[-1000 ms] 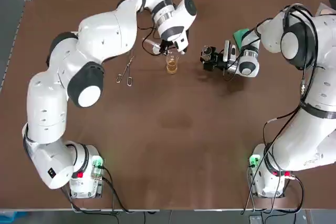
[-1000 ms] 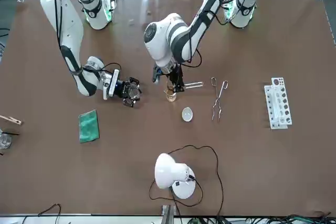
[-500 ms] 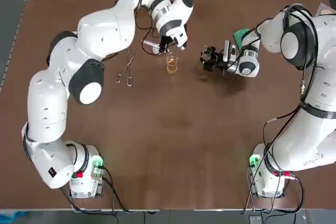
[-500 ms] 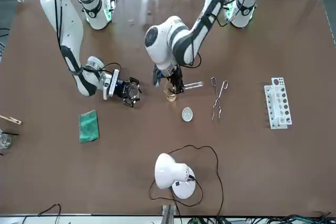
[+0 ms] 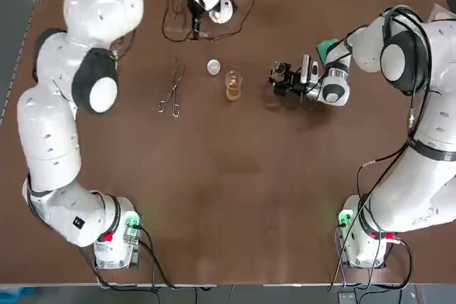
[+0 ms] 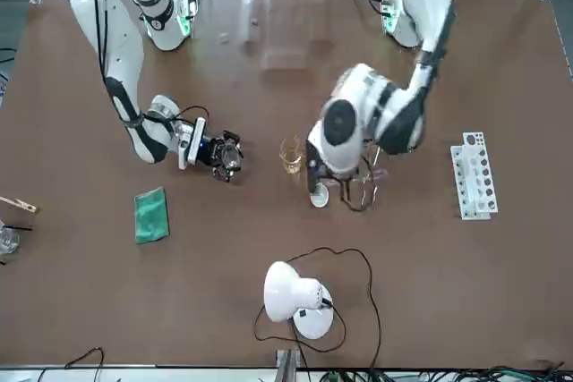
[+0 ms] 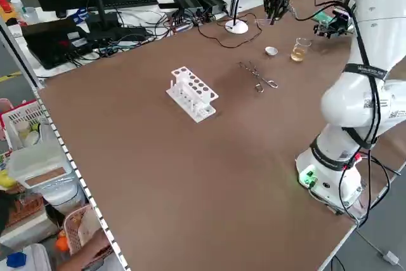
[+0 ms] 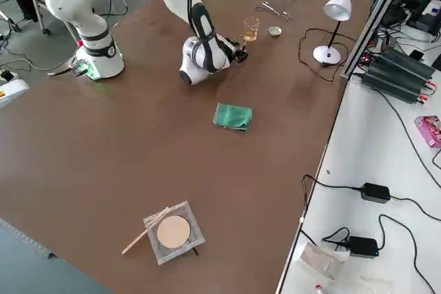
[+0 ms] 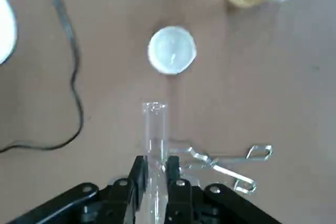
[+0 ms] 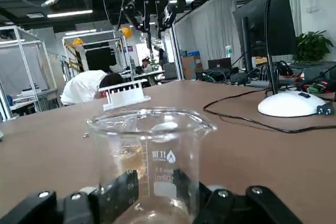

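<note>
Holding L hand (image 9: 156, 167) raised high over far side of tabletop (image 5: 235, 197), at approx. 11 o'clock from amber-liquid beaker (image 5: 233, 85) in top view, arm stretching up & away from its base. Pinching test tube (image 9: 154, 127) betw. fingers closed tight on it, open end sticking out past tips, well clear of surface.

Holding R hand (image 6: 224, 155) low above tabletop, at 3 o'clock from same beaker, wrist lying near-horizontal. Gripping clear beaker (image 10: 152, 145) betw. fingers, upright, near amber one but apart.

Lying on brown matte tabletop: small round white dish (image 5: 213, 67) at 10 o'clock just beside amber beaker; thin metal tongs (image 5: 171, 90) at 9 o'clock, farther off; folded green cloth (image 6: 150, 215) at 2 o'clock from R hand; white lamp (image 6: 295, 297) w/ black cable at 12 o'clock by far edge; white perforated rack (image 6: 474, 174) beyond tongs.

Crowding desks past far edge: monitors, cables, power bricks.
</note>
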Motion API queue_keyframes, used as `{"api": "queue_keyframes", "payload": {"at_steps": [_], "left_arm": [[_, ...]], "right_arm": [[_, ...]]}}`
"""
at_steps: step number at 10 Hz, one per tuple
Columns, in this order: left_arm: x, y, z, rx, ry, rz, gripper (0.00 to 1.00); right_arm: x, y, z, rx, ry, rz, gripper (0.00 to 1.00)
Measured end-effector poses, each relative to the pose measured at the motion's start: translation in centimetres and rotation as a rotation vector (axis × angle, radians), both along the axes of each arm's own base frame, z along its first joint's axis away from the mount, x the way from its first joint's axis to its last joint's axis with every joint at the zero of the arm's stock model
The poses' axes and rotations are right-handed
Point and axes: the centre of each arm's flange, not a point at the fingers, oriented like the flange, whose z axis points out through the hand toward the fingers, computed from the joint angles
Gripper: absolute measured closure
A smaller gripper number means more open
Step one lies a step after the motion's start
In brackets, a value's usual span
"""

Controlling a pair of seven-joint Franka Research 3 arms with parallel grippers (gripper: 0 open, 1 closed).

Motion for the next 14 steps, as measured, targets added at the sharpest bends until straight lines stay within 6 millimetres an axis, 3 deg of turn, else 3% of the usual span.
{"api": "queue_keyframes", "payload": {"at_steps": [3,5,8,11,12,14], "left_arm": [[5.2,14.1,2.2,-0.209,0.032,-0.032,0.79],[6.3,22.1,3.4,-0.364,0.036,-0.042,0.79],[4.5,33.8,5.0,-0.593,0.019,-0.038,0.79],[0.7,47.9,3.4,-0.888,-0.068,0.032,0.79],[-0.2,51.6,2.6,-0.982,-0.093,0.082,0.79],[-1.3,54.9,0.3,-1.089,-0.097,0.115,0.79]], "right_arm": [[-1.0,3.0,0.4,0.028,0.04,-0.017,0.62],[-1.6,4.8,0.8,0.049,0.07,-0.021,0.62],[-1.8,7.4,3.1,0.074,0.091,-0.032,0.62],[-2.2,10.1,6.0,0.115,0.115,-0.059,0.62],[-2.7,11.4,6.7,0.139,0.133,-0.073,0.62],[-4.0,13.8,7.6,0.191,0.185,-0.102,0.62]]}}
